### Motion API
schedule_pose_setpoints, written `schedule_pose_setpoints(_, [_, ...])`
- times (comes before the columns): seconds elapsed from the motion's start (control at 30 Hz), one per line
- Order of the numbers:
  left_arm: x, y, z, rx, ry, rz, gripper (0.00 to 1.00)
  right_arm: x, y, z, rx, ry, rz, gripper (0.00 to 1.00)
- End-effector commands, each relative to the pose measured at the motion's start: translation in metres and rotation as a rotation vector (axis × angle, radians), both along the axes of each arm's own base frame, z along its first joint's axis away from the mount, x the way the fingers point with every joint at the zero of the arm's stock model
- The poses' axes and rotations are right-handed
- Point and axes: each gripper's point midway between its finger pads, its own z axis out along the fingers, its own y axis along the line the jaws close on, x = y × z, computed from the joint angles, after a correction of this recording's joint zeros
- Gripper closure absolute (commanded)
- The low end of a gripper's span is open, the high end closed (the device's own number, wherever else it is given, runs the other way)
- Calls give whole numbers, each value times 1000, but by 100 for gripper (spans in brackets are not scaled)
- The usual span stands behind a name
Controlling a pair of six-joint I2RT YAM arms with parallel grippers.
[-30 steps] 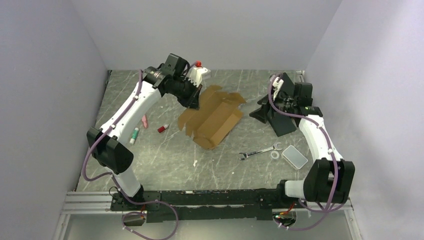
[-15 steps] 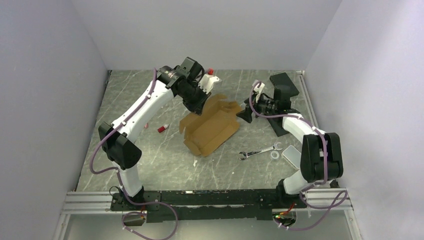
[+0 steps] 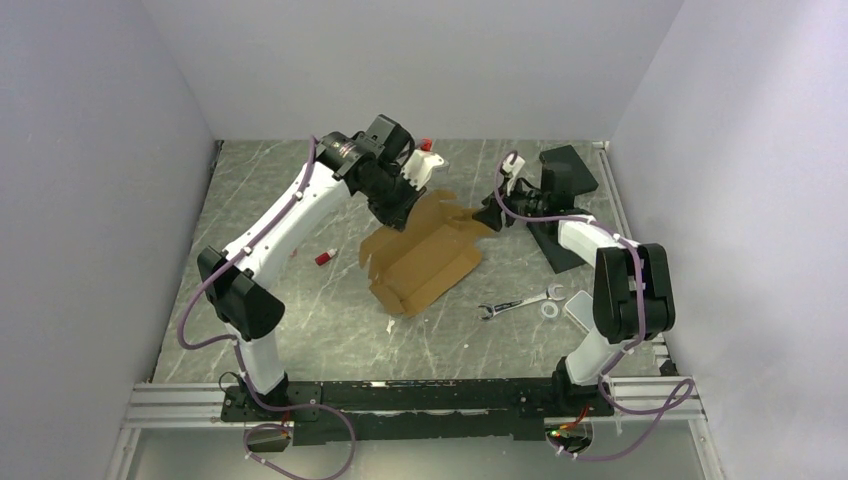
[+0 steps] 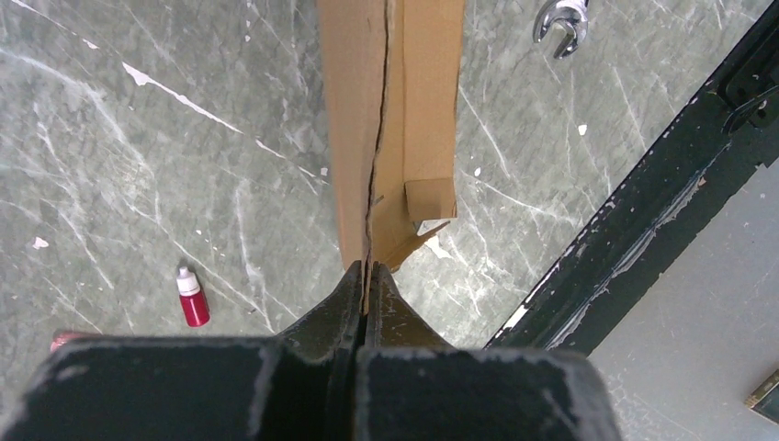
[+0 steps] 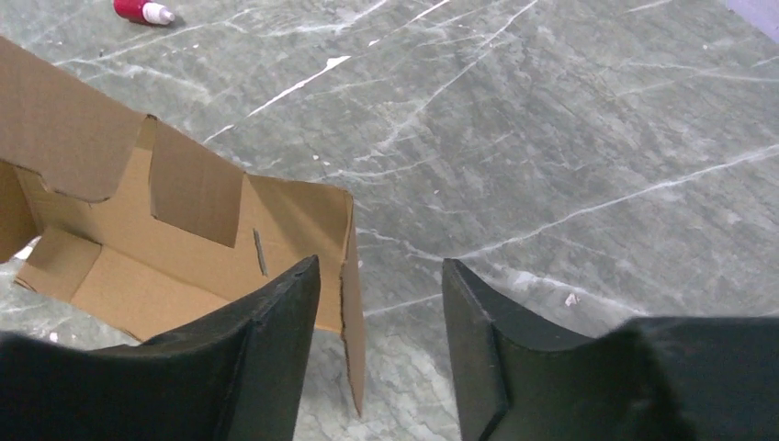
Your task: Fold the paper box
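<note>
Tightly closed, left claw [image 4: 366, 281] pinching paper box [image 4: 418, 101]

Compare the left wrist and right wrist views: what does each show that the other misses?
Left wrist only: the left gripper shut on the paper box edge, a wrench head and the black rail. Right wrist only: the right gripper open, with one flap's edge between its jaws, and the box's inside. Both: the box, a small red bottle and the marble table.
</note>
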Motion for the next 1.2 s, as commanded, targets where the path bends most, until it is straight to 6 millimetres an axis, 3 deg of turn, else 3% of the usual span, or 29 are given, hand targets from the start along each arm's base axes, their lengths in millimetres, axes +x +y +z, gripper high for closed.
schedule_pose_setpoints(0.0, [1,-2,17,-14,-53,-14,100,9,4,19,2,-41,6,54])
schedule_pose_setpoints(0.13, [3,3,21,2,-78,5,100,2,6,26,13,-48,21,95])
schedule_pose_setpoints(0.17, [4,4,23,5,-87,10,100,0,7,31,24,-59,27,100])
schedule_pose_setpoints(0.27, [7,7,33,6,-123,35,100,-12,10,50,81,-92,29,100])
schedule_pose_setpoints(0.43, [10,9,61,2,-216,62,100,-18,10,97,213,-182,-50,100])
schedule_pose_setpoints(0.5, [9,8,67,-1,-239,59,100,-19,9,104,259,-192,-86,100])
schedule_pose_setpoints(0.6, [8,5,68,16,-258,51,100,-27,7,101,328,-237,-121,100])
schedule_pose_setpoints(0.7, [3,-5,55,36,-232,26,100,-34,4,93,394,-272,-159,100])
schedule_pose_setpoints(0.9, [-5,-23,24,61,-166,1,100,-31,-1,55,349,-226,-201,100])
schedule_pose_setpoints(1.17, [-21,-43,10,14,-70,-15,100,-52,4,36,348,-133,-84,100])
